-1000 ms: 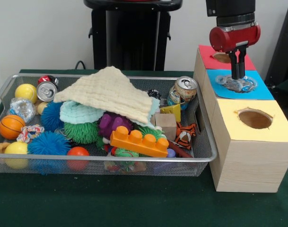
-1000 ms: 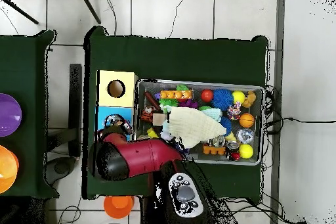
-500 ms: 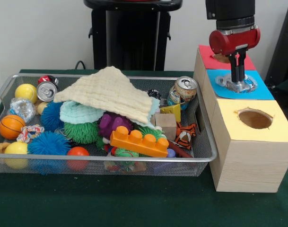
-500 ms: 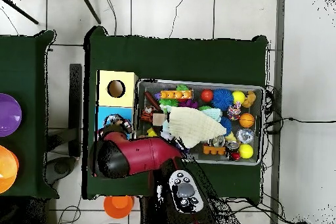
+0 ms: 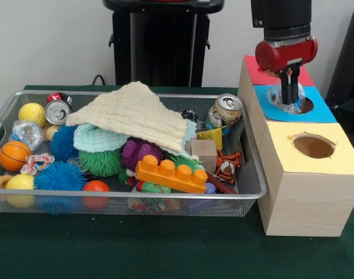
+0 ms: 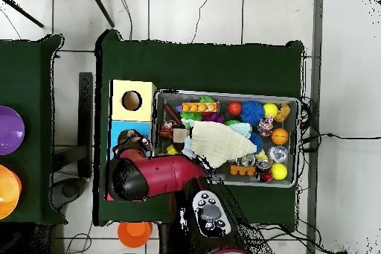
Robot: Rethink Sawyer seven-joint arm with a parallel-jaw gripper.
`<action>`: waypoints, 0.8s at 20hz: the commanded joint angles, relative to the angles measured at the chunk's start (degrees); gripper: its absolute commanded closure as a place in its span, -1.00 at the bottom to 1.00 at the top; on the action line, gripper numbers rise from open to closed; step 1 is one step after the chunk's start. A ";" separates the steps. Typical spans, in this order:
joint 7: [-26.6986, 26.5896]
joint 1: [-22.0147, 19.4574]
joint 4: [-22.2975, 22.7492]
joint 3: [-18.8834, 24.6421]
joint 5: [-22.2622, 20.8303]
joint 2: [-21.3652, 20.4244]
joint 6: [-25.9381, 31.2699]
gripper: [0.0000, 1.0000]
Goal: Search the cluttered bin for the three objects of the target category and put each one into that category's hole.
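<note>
Kept clear plastic ball at the blue hole since a moment ago, gripper clenched around it, so drop seemingly not yet made.

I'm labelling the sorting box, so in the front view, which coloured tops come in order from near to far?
yellow top → blue top, with the gripper and a clear crinkly object over its hole → red top.
</note>
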 commanded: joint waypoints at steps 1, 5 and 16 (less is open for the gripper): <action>4.67 -0.09 -3.27 -0.90 -2.83 5.93 4.88 1.00; 4.78 0.22 -2.89 -1.18 -2.49 6.13 6.14 1.00; 5.98 1.40 -2.00 -2.61 -2.65 6.28 4.62 1.00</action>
